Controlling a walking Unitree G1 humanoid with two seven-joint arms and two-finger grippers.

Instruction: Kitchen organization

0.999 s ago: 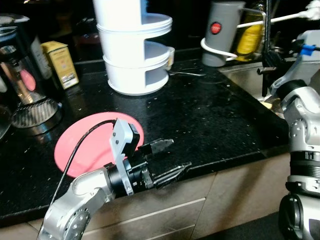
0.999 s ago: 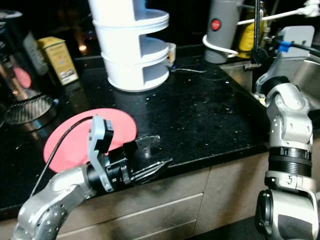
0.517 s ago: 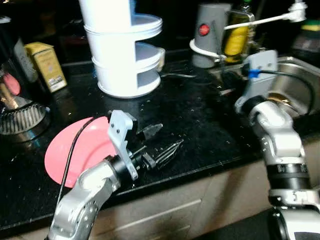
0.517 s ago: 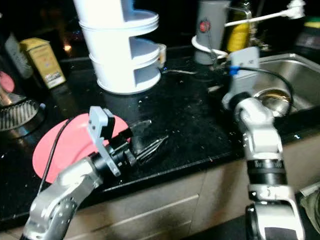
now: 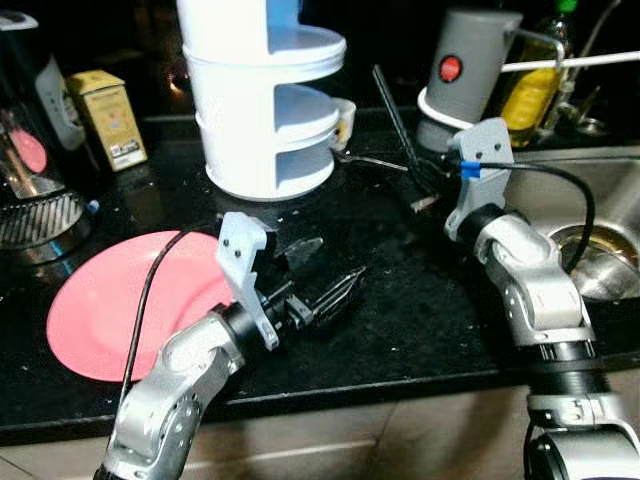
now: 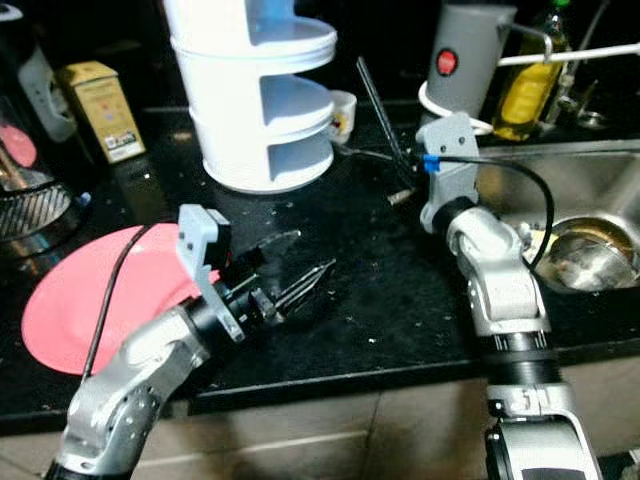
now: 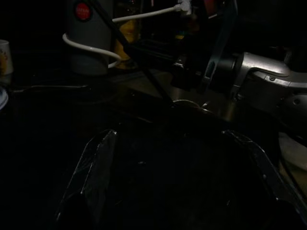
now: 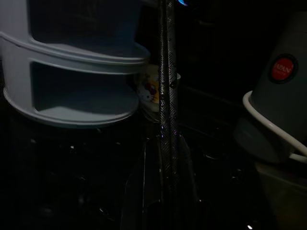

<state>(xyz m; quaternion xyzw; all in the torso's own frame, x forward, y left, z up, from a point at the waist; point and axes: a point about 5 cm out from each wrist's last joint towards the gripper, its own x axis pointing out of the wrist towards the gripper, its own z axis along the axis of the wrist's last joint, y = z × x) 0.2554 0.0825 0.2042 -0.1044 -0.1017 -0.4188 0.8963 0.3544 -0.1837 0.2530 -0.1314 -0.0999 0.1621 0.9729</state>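
Note:
My right gripper [image 5: 424,186] hovers over the black counter [image 5: 420,300] in front of the grey kettle [image 5: 461,75]. It is shut on a thin black rod-like utensil [image 5: 395,120] that slants up and back; in the right wrist view the utensil [image 8: 165,72] runs straight out between the closed fingers. My left gripper [image 5: 338,260] is open and holds nothing, low over the counter just right of a flat pink plate [image 5: 110,310]. In the left wrist view its spread fingers [image 7: 91,177] frame bare dark counter.
A white tiered rack [image 5: 265,110] stands at the back centre, with a small printed cup [image 5: 343,118] beside it. A yellow box [image 5: 108,120] and a glass appliance [image 5: 30,160] stand at the left. The steel sink [image 5: 610,260] and an oil bottle [image 5: 530,85] are at the right.
The camera has shifted. My right arm has swung in from the sink side to above the counter near the kettle, with the black utensil raised. My left gripper stays open beside the plate.

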